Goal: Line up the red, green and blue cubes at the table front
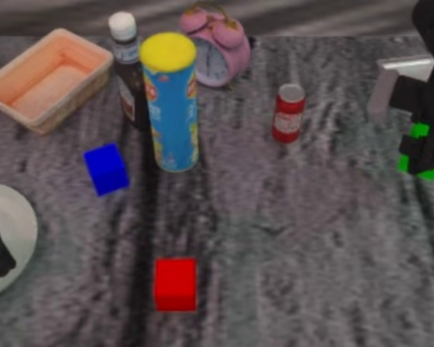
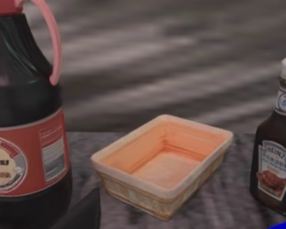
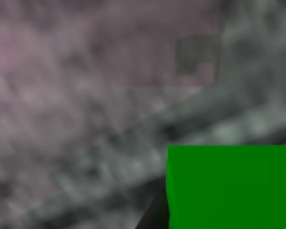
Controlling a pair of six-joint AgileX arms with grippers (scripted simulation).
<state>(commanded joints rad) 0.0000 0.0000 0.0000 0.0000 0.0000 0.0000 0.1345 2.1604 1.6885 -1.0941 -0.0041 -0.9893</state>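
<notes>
Green cube (image 1: 422, 150) sits at the far right edge of the tabletop (image 1: 311, 238), with the right gripper (image 1: 424, 153) closed around it; dark finger parts cross its faces in the top view, and in the right wrist view the cube (image 3: 231, 186) fills the near corner. Whether it is lifted or resting on the cloth: cannot tell.

Red cube (image 1: 176, 284) already lies near the front, left of centre. Blue cube (image 1: 106, 168) is farther back on the left, just beside the tall chip canister (image 1: 171, 101). Left arm parked at the left edge, its gripper partly visible; its wrist view looks at a basket (image 2: 164, 164) and sauce bottles.

Risks, as judged:
- Little of the cube's hold can be checked from above. An off-centre pinch could let it twist or slip during the carry toward the front.
- Path from the right edge to the red cube is mostly open, but the soda can (image 1: 288, 113) stands behind it; a swing too far back could clip it.
- Setting green down too close could nudge red out of line.
- Blue's later pickup is tight against the canister, which could topple.
</notes>
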